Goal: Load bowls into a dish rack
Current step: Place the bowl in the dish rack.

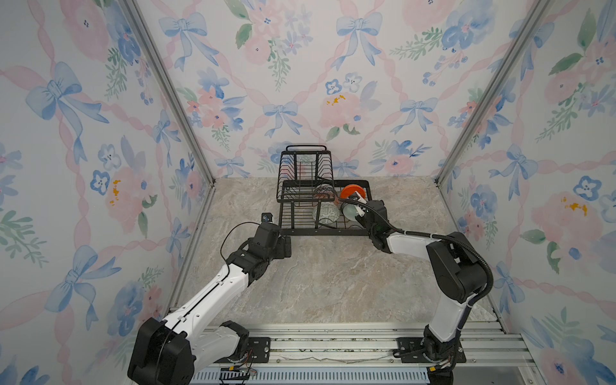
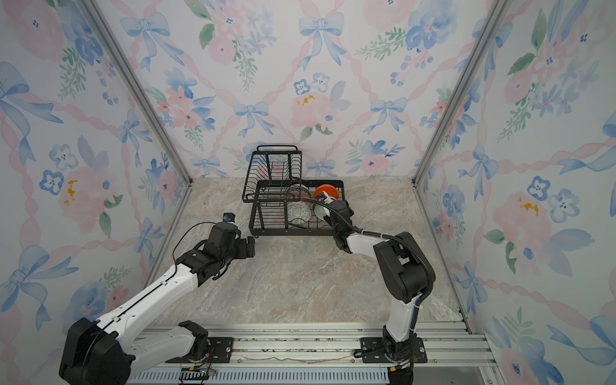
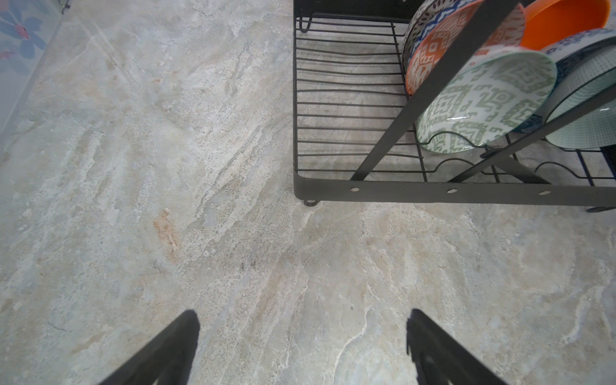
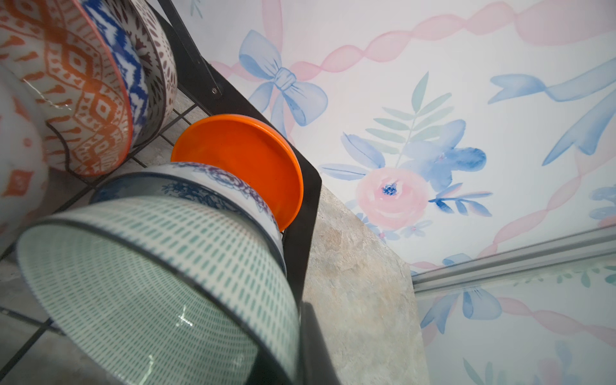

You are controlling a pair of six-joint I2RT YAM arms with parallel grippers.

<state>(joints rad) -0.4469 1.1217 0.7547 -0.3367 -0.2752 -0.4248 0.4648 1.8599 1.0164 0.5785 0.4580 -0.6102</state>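
The black wire dish rack (image 1: 330,231) (image 2: 293,232) stands at the back of the table. Several bowls stand on edge in its lower tray: a green-patterned one (image 1: 326,213) (image 3: 483,100), an orange-and-white geometric one (image 4: 76,100), a blue floral one (image 4: 206,186) and an orange one (image 1: 355,191) (image 4: 246,160). My right gripper (image 1: 354,208) (image 4: 296,333) is shut on the rim of a pale green bowl (image 1: 348,210) (image 4: 150,283), over the tray's right end, next to the floral bowl. My left gripper (image 1: 285,246) (image 3: 302,313) hangs open and empty over the table by the rack's front left corner.
The rack's raised basket (image 1: 305,173) with its loop handle sits over the left half of the tray. Wallpapered walls close in the marble table (image 1: 333,283) on three sides. The tray's left part (image 3: 346,100) holds no bowls.
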